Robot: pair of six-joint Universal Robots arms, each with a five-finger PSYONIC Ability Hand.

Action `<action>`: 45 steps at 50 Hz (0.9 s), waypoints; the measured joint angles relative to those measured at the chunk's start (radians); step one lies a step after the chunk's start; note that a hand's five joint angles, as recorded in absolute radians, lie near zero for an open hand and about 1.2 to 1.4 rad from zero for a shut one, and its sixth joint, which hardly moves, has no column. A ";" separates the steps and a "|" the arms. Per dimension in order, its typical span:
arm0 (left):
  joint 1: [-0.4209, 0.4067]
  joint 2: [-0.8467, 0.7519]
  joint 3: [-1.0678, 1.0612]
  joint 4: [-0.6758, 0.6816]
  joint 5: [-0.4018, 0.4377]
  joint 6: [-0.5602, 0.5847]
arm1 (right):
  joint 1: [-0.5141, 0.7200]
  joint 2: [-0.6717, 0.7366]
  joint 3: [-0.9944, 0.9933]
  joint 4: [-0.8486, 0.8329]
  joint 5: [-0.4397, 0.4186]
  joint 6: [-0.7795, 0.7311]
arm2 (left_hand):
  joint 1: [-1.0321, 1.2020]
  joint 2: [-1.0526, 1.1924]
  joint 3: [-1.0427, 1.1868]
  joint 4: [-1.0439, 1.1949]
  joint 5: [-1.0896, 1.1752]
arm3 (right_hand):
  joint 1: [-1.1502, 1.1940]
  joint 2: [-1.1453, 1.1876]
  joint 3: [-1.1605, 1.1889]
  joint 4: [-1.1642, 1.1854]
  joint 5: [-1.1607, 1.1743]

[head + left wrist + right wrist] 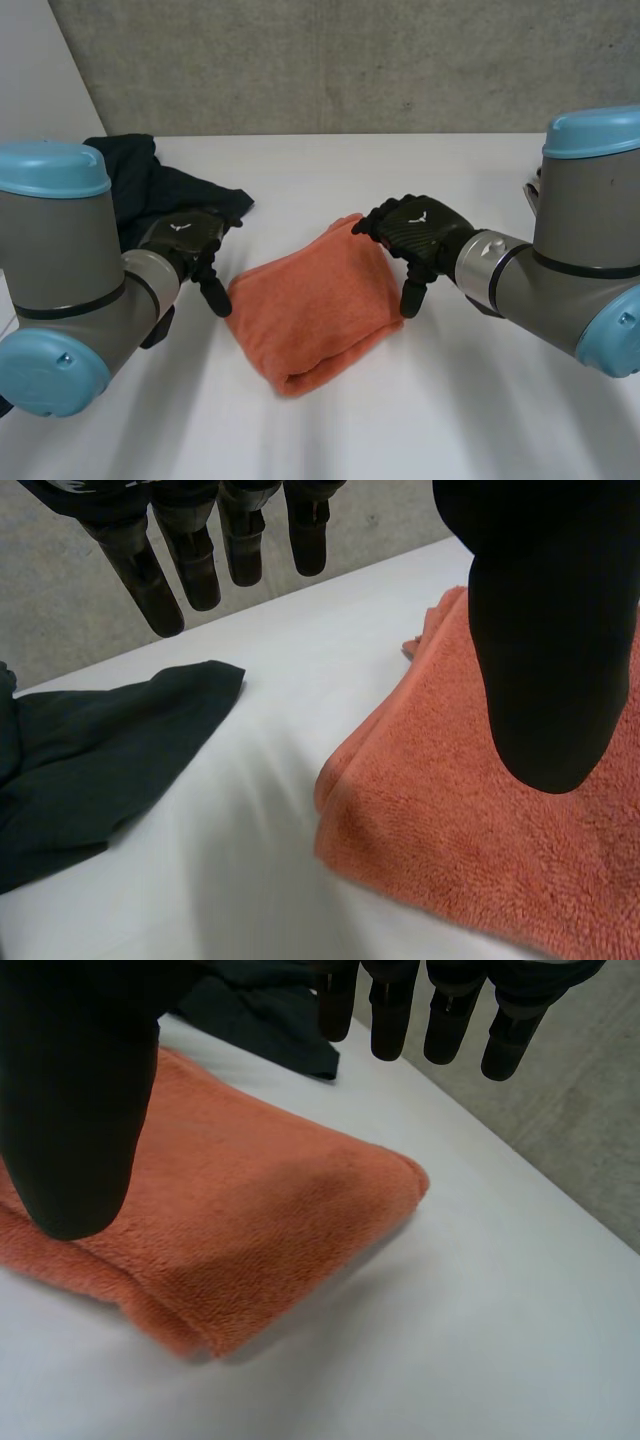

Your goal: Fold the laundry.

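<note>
So the orange towel (pixel 315 305) is sitting pretty much dead centre on the white desk (pixel 470 410), already folded into a chunky bundle. It lies on the diagonal, with one corner pointing back toward the right hand (pixel 415 235) and the thick rounded fold at the near end. Both hands flank it. The left hand (pixel 185 245) is just beside the towel's left corner, fingers hanging straight and loose with nothing in them, and from its own wrist camera the thumb sits above the towel's edge. The right hand is over the far right corner, fingers spread and relaxed and also empty. I can't tell if a fingertip is actually brushing the pile on that side or just hovering above it. The bit that matters, I reckon, is the crumpled dark garment (pixel 150 190) at the back left of the desk, well apart from the towel with bare desk between them. It lies just behind the left hand on the left arm's side, so that hand is way nearer to it than the right one, which would have to reach across the whole towel. If the towel counts as done, my guess is the dark piece is next, and the left hand would swing back and outward to get it. The garment is bunched up, with one flap trailing toward the towel.
</note>
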 measured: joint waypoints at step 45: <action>0.001 -0.341 0.215 0.073 -0.010 0.222 | 0.003 0.034 -0.006 -0.052 0.088 -0.077 | 0.941 0.993 0.978 0.998 0.933 | 0.000 0.000 0.000 0.000 0.000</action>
